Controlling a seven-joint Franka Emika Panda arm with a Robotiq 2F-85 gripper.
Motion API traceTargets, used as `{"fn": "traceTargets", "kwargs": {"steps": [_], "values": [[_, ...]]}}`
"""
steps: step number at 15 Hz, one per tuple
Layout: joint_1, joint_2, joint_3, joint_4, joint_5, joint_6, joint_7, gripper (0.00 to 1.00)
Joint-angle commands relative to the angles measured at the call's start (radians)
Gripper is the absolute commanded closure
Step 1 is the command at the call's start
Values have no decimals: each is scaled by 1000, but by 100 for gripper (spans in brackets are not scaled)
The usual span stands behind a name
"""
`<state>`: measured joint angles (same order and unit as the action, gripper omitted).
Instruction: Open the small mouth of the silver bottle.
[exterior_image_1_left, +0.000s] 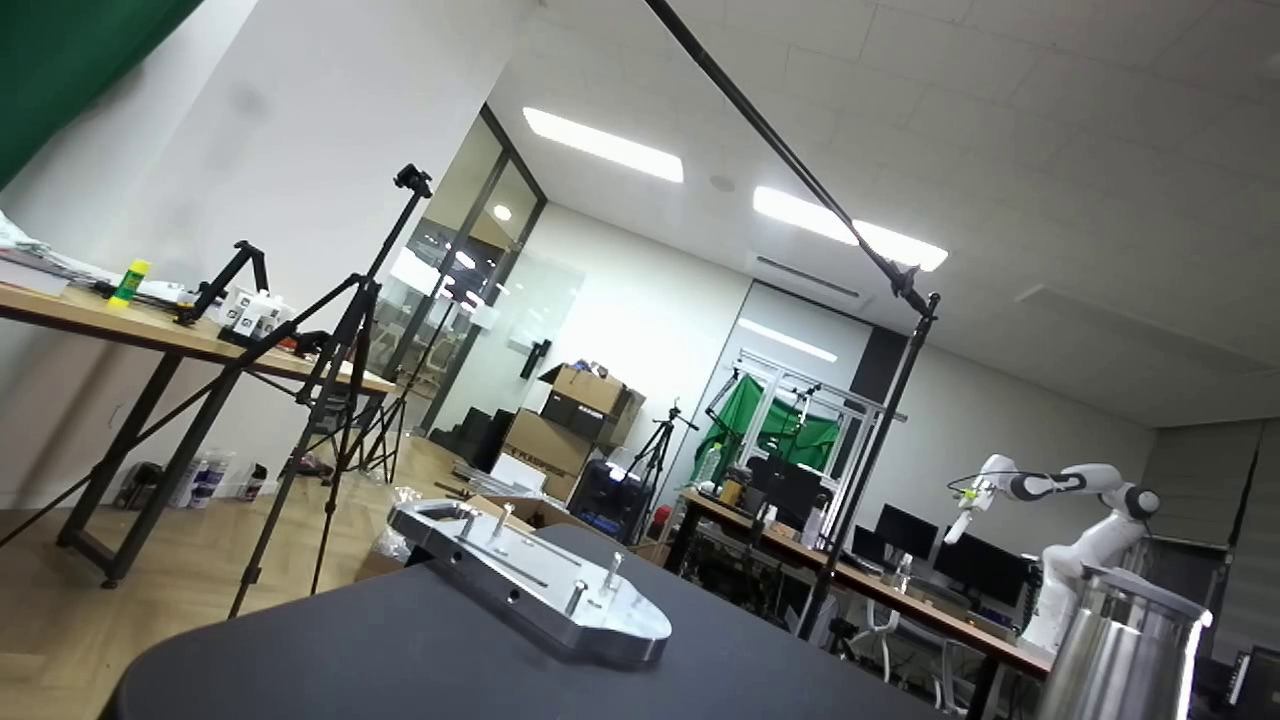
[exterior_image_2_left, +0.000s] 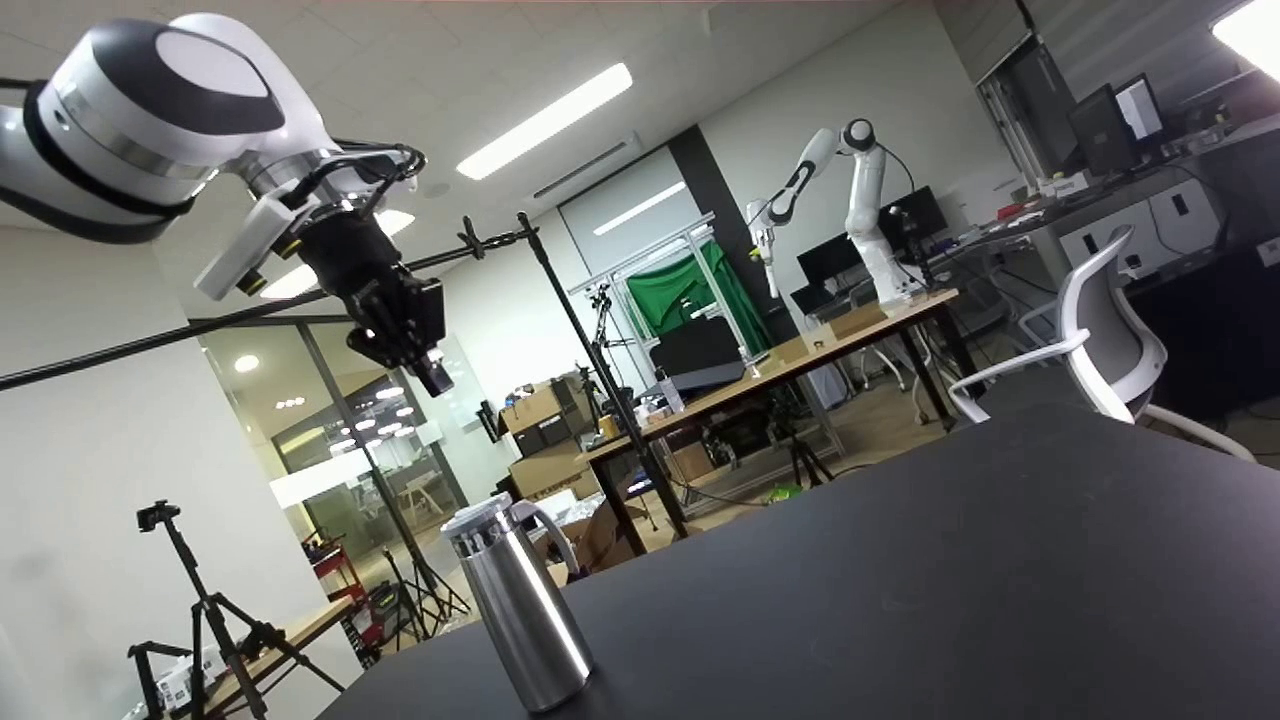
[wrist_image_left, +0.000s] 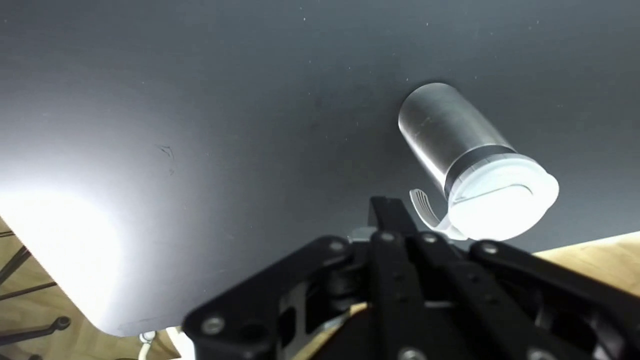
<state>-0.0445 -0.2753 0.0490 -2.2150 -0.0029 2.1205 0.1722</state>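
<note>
Plainly, the silver-grey cylindrical metal bottle (exterior_image_2_left: 525, 620), with pale lid (wrist_image_left: 500, 200) and curved handle (exterior_image_2_left: 555, 534), stands upright on the matte black table (exterior_image_2_left: 900, 580). Glare whitens the lid, so its exact state is hard to judge. Higher than the bottle and well apart, the black two-finger gripper (exterior_image_2_left: 434, 374) has its fingers (wrist_image_left: 390, 216) together. Beyond the bottle, a separate white robot arm (exterior_image_2_left: 866, 205) stands on a wood-topped desk (exterior_image_2_left: 820, 351).
</note>
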Motion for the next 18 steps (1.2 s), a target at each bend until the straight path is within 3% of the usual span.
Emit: {"fn": "traceTargets", "kwargs": {"steps": [1,11,18], "values": [[9,6,-10,7,-3,-11,2,99],[14,22,-8,25,4,-9,2,100],[81,68,66,1,-18,222,14,100]]}}
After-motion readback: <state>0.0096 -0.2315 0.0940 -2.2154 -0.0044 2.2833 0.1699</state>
